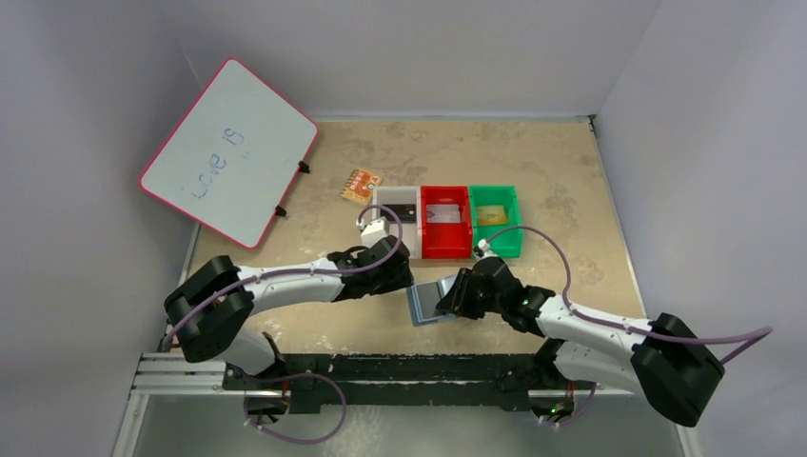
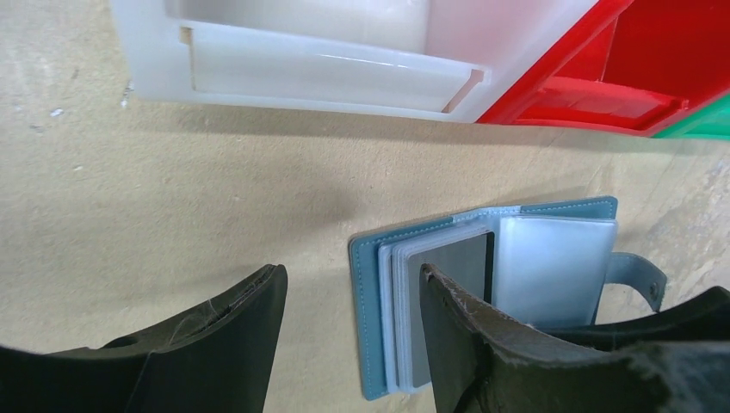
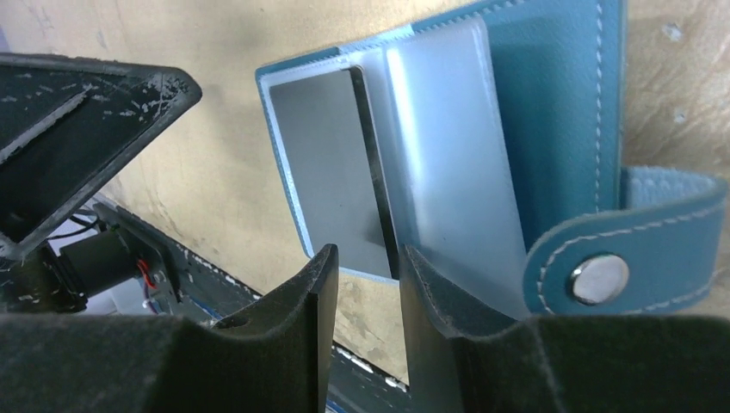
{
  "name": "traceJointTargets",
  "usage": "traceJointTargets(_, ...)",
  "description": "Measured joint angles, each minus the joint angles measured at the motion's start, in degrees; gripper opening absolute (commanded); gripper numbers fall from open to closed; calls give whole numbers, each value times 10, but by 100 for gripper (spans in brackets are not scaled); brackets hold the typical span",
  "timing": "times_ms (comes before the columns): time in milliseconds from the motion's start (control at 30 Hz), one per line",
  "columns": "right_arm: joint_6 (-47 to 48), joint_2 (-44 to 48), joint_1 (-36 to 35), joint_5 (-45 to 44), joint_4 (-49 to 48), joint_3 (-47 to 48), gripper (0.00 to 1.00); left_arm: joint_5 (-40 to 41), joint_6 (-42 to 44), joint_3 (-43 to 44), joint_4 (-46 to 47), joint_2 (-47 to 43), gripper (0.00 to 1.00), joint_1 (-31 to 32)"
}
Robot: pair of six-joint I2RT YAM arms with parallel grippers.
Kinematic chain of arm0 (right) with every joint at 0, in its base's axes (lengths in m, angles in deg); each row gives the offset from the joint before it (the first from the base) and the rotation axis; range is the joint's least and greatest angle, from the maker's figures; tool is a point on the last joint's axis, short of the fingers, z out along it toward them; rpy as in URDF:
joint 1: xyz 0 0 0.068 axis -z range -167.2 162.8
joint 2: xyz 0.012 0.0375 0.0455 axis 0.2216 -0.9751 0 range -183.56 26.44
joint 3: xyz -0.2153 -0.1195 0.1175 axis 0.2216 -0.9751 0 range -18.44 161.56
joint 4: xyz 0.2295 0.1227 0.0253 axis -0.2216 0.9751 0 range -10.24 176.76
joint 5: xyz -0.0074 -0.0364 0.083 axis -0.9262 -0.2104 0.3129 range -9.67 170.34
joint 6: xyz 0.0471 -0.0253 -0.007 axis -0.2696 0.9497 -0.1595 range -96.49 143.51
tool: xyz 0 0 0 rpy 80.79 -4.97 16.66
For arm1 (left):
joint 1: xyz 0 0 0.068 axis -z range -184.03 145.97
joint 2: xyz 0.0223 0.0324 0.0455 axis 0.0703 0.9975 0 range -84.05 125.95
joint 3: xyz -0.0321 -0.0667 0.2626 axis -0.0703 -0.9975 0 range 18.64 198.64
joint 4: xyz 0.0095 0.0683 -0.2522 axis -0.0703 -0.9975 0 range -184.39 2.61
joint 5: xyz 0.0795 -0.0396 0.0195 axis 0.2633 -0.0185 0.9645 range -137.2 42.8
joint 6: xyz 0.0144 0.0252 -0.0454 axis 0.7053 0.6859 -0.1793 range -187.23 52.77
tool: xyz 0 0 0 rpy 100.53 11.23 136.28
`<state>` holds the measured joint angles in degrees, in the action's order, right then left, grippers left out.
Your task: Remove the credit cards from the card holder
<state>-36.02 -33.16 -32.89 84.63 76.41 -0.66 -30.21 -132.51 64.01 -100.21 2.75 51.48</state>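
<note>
Silver-grey card (image 3: 331, 163) in card holder (image 3: 555, 112) reaches right gripper (image 3: 368, 262), jaws slightly apart.

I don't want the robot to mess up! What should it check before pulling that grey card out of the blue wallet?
1. Card holder lies open: ok.
2. Edge of grey card lined up between fingers of right end effector: ok.
3. Right end effector clamped on the card: not ok, a gap shows.
4. Left end effector pressing the holder down: cannot tell.
</note>
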Motion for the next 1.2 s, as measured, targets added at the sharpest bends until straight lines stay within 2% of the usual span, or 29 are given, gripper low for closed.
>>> traceJointTargets(200,2,-12,0,16,-43,-3,35,21,0,-8,-28,-45,58,0)
traceJointTargets(400,2,-9,0,38,-78,-15,35,27,4,-10,-40,-53,57,0)
traceJointTargets(733,12,38,0,-39,45,44,46,22,14,-10,-47,-52,58,0)
traceJointTargets(1033,37,-71,0,-45,50,77,51,5,14,-10,-42,-52,58,0)
traceJointTargets(1200,43,-83,0,-19,2,70,51,0,14,-10,-40,-52,57,0)
